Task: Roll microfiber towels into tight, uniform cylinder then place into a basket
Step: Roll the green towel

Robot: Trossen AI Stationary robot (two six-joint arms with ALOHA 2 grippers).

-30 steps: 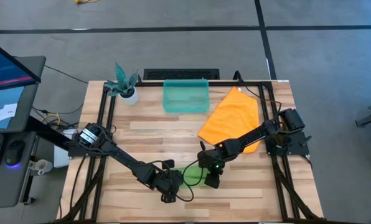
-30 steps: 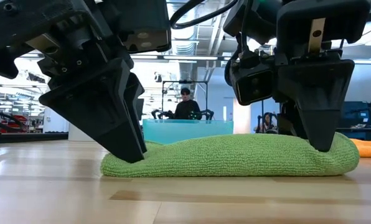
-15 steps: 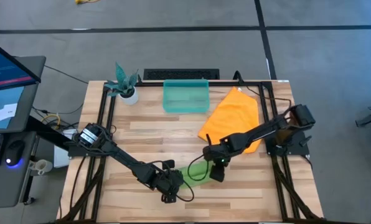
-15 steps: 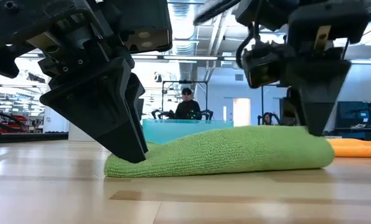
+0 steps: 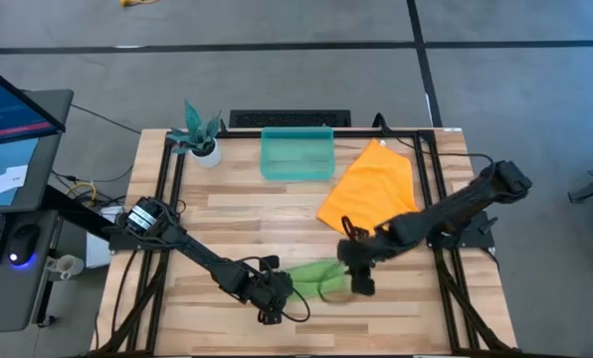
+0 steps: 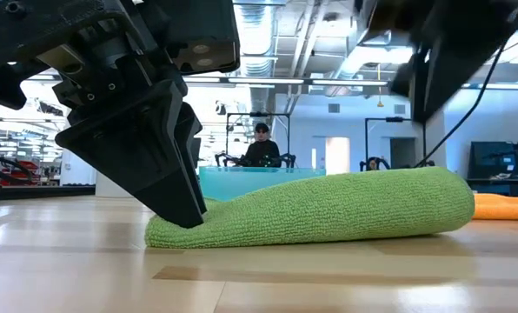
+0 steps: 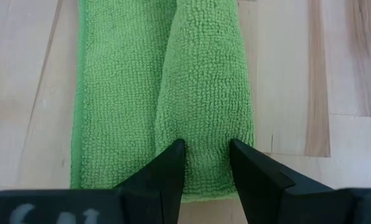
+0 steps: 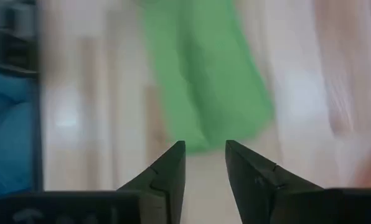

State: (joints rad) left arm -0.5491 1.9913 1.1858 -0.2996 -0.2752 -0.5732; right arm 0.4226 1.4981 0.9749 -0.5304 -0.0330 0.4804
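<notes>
The lime green towel (image 5: pixel 318 281) lies partly rolled on the table near its front edge; in the left wrist view (image 7: pixel 198 81) a raised roll lies beside a flat layer. My left gripper (image 5: pixel 274 295) is shut on the towel's left end. My right gripper (image 5: pixel 360 280) hangs just off the towel's right end, raised clear of it (image 6: pixel 428 74), narrowly open and empty (image 8: pixel 204 155). The orange towel (image 5: pixel 371 189) lies flat at the right. The teal basket (image 5: pixel 296 154) stands at the far edge. My left gripper pinches the end of the towel's raised roll (image 7: pixel 205 134) between its two fingers (image 7: pixel 170 165). The fingers slant down from the table's left (image 6: pixel 185 213) and point along the roll. The towel rests on the table; the flat layer beside the roll lies outside the fingers.
A white pot with a teal plant (image 5: pixel 202 139) stands at the far left corner. Black frame rails (image 5: pixel 167 199) run along both table sides. Bare wood lies between the green towel and the basket. A person sits in the room behind (image 6: pixel 261 148).
My right gripper has gone up, coming off the green towel's right end. The towel's left end has stayed in my left gripper.
</notes>
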